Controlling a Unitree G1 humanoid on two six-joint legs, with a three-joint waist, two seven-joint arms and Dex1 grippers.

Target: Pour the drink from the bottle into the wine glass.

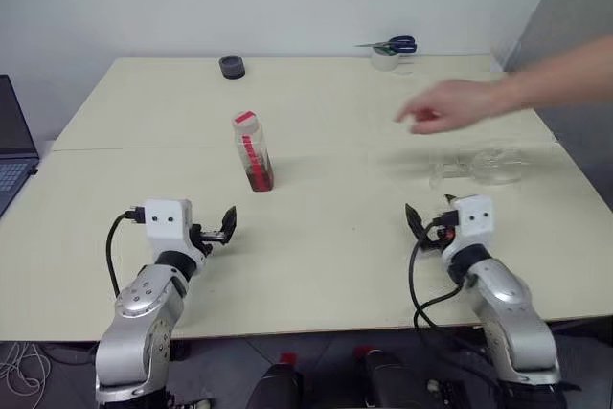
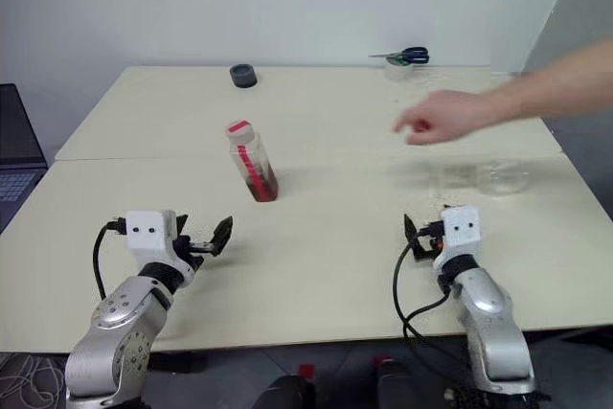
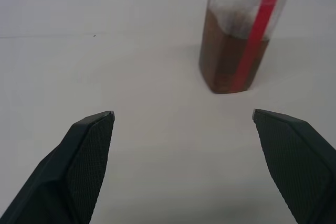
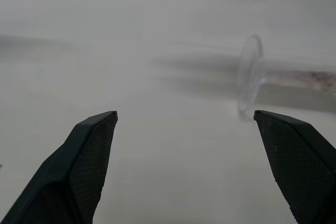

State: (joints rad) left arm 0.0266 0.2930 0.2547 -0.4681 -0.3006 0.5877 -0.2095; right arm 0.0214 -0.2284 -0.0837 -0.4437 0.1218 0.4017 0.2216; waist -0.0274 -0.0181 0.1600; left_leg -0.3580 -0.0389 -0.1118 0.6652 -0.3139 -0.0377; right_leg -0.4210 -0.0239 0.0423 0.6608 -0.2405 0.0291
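Bottle (image 1: 253, 151) first, since it holds the drink (image 3: 227, 61): it stands upright on the cream table (image 1: 316, 237), left of centre, ahead of the left gripper (image 1: 222, 227) and well apart from it. That gripper hovers just above the table with its 2 black fingers (image 3: 86, 153) spread wide and nothing between them; in the left wrist view the bottle sits slightly off the line between the fingertips. To take it well, I would judge the gripper should slide forward low and level, centre the squarish body between the pads, and close on the lower half, below the red cap (image 1: 245, 118), so it does not tip.

It is small, clear plastic, with a vertical red label strip (image 3: 258, 32) and amber-brown liquid filling only the bottom part.

Further right, the right gripper (image 1: 429, 222) also rests released, fingers (image 4: 92, 156) wide apart and empty. Beyond it the wine glass (image 1: 479, 168) lies on its side on the table, its round foot (image 4: 248, 77) facing the gripper, and a person's hand (image 1: 450, 105) reaches over the table above it. Pouring looks impossible until the glass stands upright, so holding both arms back for now seems wise.

At the far edge sit a dark tape roll (image 1: 232, 66), a pale tape roll (image 1: 386, 58) and blue-handled scissors (image 1: 395, 44).
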